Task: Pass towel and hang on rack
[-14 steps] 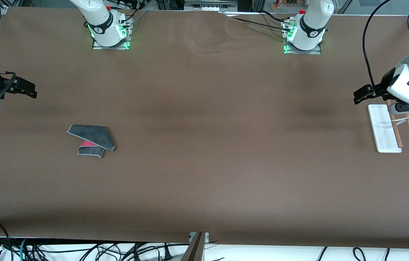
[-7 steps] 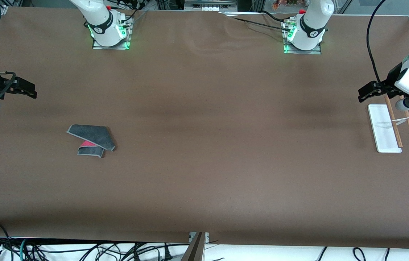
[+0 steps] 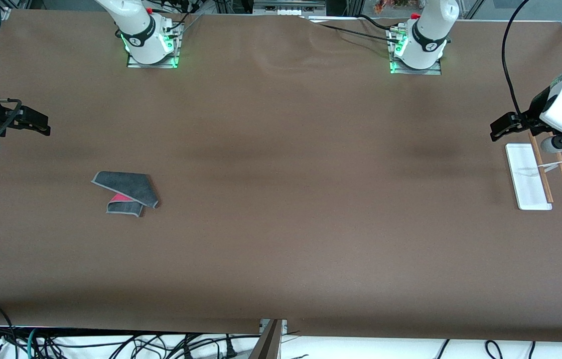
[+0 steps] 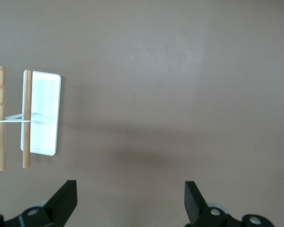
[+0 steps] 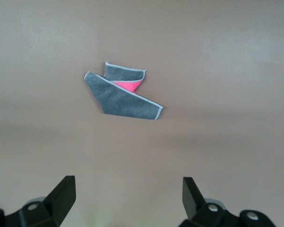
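Only the left hand shifted a bit above the rack; both it and the right hand hang released, towel untouched on the surface. Nothing's really started.

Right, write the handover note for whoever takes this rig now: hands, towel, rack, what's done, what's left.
Left hand: open, empty, in the air at the left arm's end of the table, by the end of the rack that is farther from the front camera.
Right hand: open, empty, in the air at the right arm's end of the table.
Towel: folded on the table toward the right arm's end, pink reverse showing, untouched.
Rack: on the table, both rods bare.
Done: nothing yet.
Left: right hand picks up the towel, passes it to the left hand, left hand hangs it on the rack.
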Tool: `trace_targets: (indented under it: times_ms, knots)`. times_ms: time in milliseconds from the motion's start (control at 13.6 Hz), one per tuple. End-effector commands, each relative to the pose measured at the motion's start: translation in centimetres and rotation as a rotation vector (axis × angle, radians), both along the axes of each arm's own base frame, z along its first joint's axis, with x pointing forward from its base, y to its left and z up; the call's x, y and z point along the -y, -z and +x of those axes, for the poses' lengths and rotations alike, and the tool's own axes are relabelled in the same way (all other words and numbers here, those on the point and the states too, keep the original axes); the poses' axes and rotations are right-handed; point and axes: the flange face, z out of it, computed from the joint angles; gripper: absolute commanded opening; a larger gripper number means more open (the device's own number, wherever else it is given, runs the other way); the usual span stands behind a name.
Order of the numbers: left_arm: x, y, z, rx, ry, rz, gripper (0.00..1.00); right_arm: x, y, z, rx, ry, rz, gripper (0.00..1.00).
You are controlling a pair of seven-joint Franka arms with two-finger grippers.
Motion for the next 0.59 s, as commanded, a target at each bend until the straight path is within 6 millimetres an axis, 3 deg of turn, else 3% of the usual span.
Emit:
trace_targets:
  times_ms: [0,515]
  knots:
    - [-0.03,-0.30,0.20,-0.001,-0.008,0.007,1.00,-0.31,-0.60,0.19,0.012,0.003,-0.010,1.00]
    - [0.04,0.10,0.33,-0.007,-0.008,0.008,1.00,-0.28,-0.38,0.22,0.009,0.005,-0.006,1.00]
